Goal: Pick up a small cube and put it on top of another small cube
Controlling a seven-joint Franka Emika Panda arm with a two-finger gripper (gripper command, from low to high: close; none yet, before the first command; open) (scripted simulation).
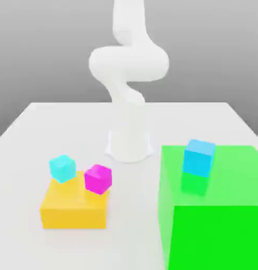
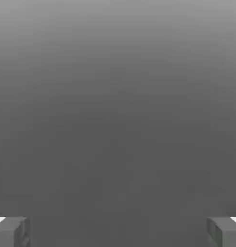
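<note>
Evidently at the very start, with nothing lifted and nothing stacked as the task asks. In the hand view, finds the gripper (image 2: 118,232) with its fingertips (image 2: 11,232) spread wide apart, clamped on nothing, facing plain grey. In the exterior view, places the white arm (image 1: 128,79) rising from its base at the back of the white table (image 1: 57,121), clear of every cube. Puts a small cyan cube (image 1: 62,167) and a small magenta cube (image 1: 98,179) just beside each other, both seemingly tilted, on the flat orange-yellow block (image 1: 73,211) toward the exterior view's left, and a small blue cube (image 1: 198,157) on the big green block (image 1: 220,232) toward the exterior view's right. Cannot tell from this which small cube is meant for lifting. Leaves everything to do: reach down, close on one small cube, lift, carry, set squarely on another, release.
</note>
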